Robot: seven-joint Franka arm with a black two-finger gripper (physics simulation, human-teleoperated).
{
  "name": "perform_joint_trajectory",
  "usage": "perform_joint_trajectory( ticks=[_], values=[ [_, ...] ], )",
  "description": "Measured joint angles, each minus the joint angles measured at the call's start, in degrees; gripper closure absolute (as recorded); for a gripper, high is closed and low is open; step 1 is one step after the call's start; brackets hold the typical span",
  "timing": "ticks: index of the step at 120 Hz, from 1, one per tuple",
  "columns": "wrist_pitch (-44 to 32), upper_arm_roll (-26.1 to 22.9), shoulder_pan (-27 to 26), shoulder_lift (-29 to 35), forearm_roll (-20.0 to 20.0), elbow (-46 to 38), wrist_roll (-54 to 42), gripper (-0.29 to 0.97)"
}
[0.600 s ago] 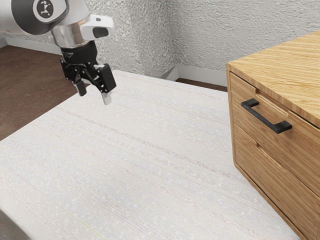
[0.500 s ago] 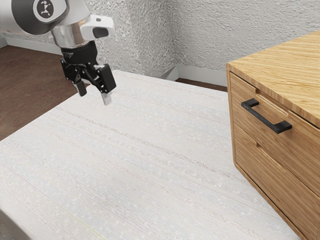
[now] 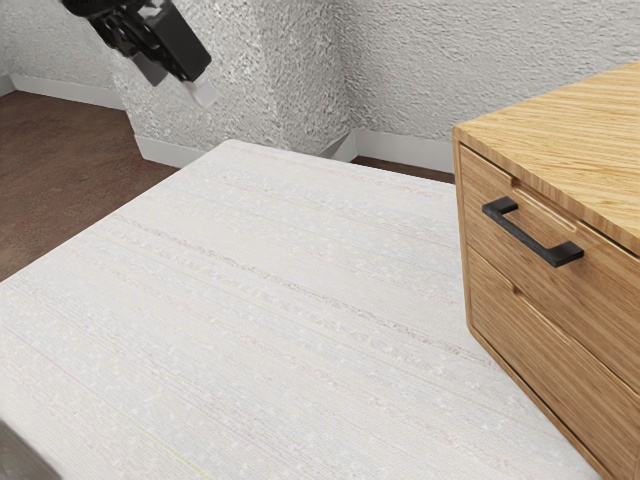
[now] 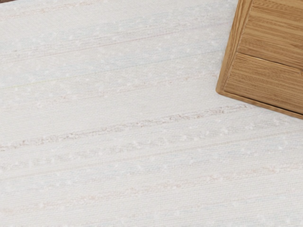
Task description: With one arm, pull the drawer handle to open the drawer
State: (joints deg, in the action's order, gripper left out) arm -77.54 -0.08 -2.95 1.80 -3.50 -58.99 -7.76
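The black gripper (image 3: 178, 82) hangs spread open at the exterior view's upper left, above the white grainy table (image 3: 280, 300); rough grey walls (image 3: 400, 60) and brown floor (image 3: 60, 170) behind; the drawer handle (image 3: 532, 234) sits well apart on the oak cabinet (image 3: 570, 130).

The room is enclosed by rough, grey-white stuccoed walls (image 3: 450, 60), edged below by a pale baseboard (image 3: 400, 148). A dark brown wooden floor (image 3: 60, 160) is seen beyond a whitish, faintly streaked tabletop (image 3: 280, 300). A light-grained wooden cabinet (image 3: 570, 130) is set at the exterior view's right.
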Motion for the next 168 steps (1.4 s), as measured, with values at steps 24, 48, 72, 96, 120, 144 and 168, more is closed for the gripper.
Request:
perform_joint_trajectory(
  ticks=[24,48,72,96,120,144,168],
  values=[
    [-0.21,-1.31,2.99,3.11,-2.34,-12.94,1.93,0.00],
    [-0.80,1.01,-12.62,29.24,-6.53,-49.03,4.53,0.00],
    [-10.15,0.87,-21.62,33.69,-7.31,-55.16,-9.12,0.00],
    [-19.86,1.90,-32.74,31.99,-9.76,-55.33,-29.95,0.00],
    [-31.97,5.15,-34.75,26.17,-11.60,-55.28,-45.37,0.00],
    [-45.18,6.72,-34.79,22.35,-11.84,-55.62,-56.01,0.00],
    [-54.30,6.75,-35.15,19.40,-11.03,-55.65,-62.26,0.00]
  ],
)
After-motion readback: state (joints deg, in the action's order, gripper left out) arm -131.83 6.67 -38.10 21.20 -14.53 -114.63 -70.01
